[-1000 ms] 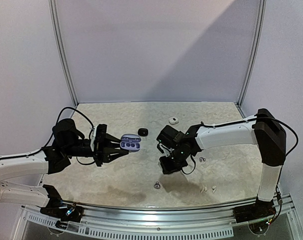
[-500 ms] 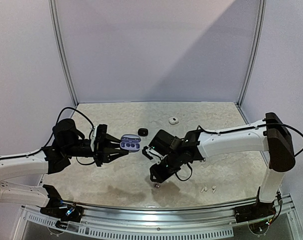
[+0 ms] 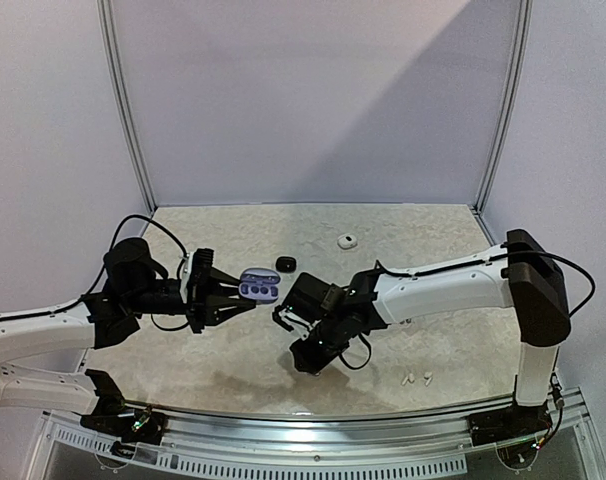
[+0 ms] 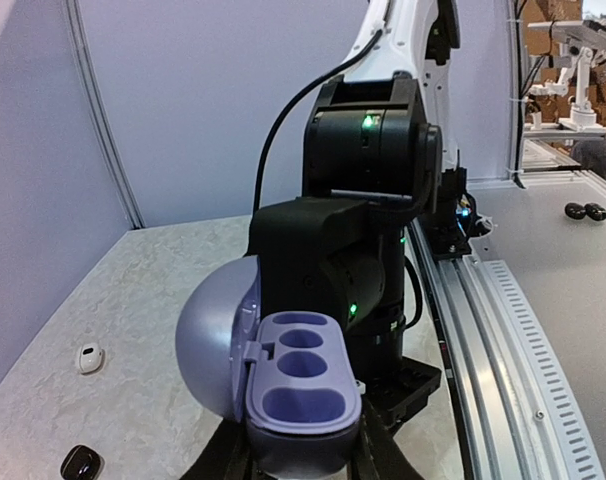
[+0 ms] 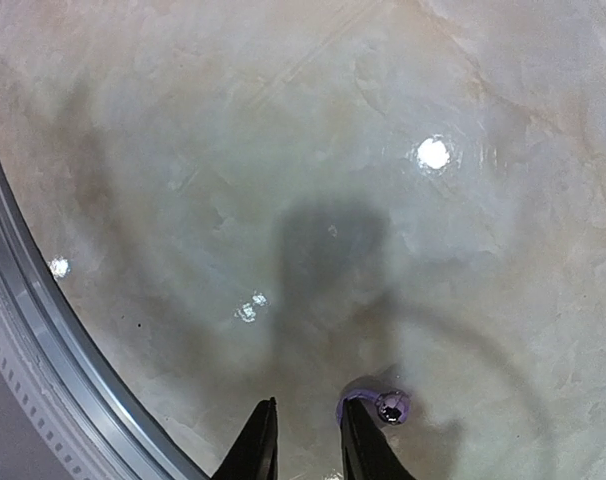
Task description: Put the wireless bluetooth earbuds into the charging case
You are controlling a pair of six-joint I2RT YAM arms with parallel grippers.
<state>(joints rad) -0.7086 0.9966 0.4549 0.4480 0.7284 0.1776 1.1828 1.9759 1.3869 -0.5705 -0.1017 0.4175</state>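
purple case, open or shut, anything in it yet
Open and empty: the purple case has its lid swung back, and the wells show bare in the left wrist view.

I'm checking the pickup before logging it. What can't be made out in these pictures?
Right wrist view: whether the right gripper touches the purple earbud beside it; too close.
Top view: that earbud, hidden under the right gripper.
Left wrist view: fingers of the left gripper, covered by the charging case.
Top view: the white earbuds, too small.

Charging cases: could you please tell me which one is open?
The lilac case, held up by the left gripper with its lid swung back; the black case and white case lie on the table.
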